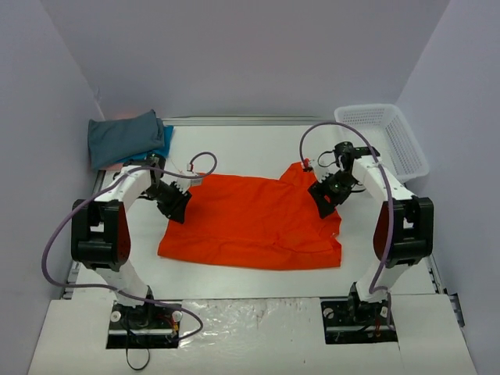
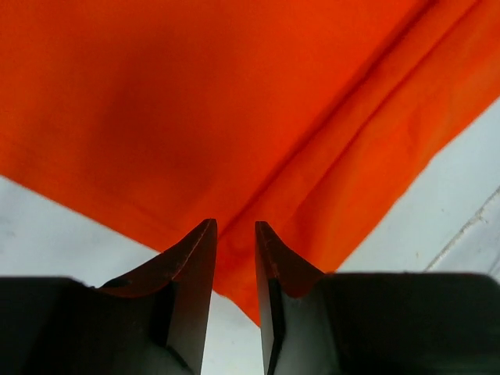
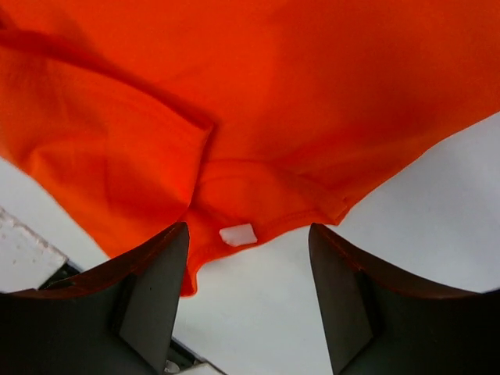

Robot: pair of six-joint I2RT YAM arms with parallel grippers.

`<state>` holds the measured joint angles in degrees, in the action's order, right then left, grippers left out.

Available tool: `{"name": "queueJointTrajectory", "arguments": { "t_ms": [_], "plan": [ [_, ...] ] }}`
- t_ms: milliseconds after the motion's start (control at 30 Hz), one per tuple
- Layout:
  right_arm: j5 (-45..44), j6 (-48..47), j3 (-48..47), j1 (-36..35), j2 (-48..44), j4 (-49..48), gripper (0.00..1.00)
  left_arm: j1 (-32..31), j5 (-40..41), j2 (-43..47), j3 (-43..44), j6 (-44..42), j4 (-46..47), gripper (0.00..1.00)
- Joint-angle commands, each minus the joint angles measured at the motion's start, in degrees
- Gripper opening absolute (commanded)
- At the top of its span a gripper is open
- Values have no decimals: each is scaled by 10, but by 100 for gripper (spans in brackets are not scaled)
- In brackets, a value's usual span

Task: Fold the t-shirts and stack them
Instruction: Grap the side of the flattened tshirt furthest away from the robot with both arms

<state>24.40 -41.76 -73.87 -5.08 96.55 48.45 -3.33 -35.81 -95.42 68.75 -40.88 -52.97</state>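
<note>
Orange t-shirt (image 1: 254,223) spread flat, left gripper (image 2: 235,223) fingers narrowly apart at its left edge, right gripper (image 3: 248,229) fingers wide over its collar, white mesh basket (image 1: 410,148) far right

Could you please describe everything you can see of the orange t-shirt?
The orange t-shirt is soft, bright cloth, spread mostly flat on the white table, with a long crease near one edge. Its collar, with a small white label, lies midway along the right edge, between the open fingers of the right gripper. The left gripper, fingers nearly together, sits at the left edge; whether it pinches the cloth is unclear.
</note>
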Motion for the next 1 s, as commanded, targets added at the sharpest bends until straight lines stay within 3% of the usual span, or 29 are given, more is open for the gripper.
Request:
{"name": "queueJointTrajectory", "arguments": {
  "t_ms": [0, 200, 433, 933, 967],
  "plan": [
    [-24, 56, -29, 1, 35, -50, 59, -9, -17, -20, 50, 46, 54, 25],
    [-69, 104, -147, 2, 142, -70, 57, -9, 46, -73, 133, 149, 159, 24],
    [-111, 149, -259, -1, 234, -74, 55, -4, 101, -134, 186, 205, 232, 30],
    [-146, 154, -257, 9, 302, -89, 51, 0, 119, -196, 200, 206, 243, 36],
    [-145, 154, -255, 10, 306, -91, 45, 0, 120, -196, 199, 206, 244, 36]
  ]
}}
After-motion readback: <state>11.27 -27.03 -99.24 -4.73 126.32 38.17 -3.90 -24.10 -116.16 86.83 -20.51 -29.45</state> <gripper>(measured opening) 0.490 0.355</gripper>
